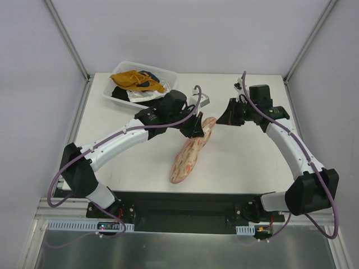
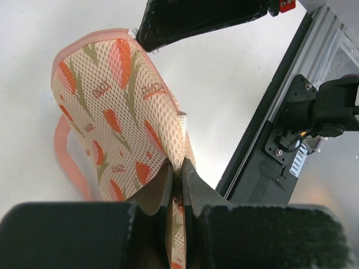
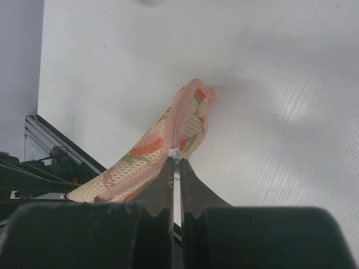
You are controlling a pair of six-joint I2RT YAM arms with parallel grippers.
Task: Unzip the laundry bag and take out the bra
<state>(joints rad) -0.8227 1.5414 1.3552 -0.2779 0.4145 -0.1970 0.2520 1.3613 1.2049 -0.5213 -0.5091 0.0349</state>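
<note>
The laundry bag, pale pink mesh with orange-red prints, lies tilted on the white table, its far end lifted. My left gripper is shut on that lifted end; in the left wrist view its fingertips pinch the bag's mesh edge. My right gripper reaches in from the right and meets the bag's far tip. In the right wrist view it is shut on the small white zipper pull at the bag's pink zipper rim. The zipper looks closed. The bra is hidden.
A clear plastic bin holding a mustard-yellow garment and other clothes stands at the table's back left, just behind the left arm. A black rail runs along the near table edge. Grey walls and metal posts enclose the table.
</note>
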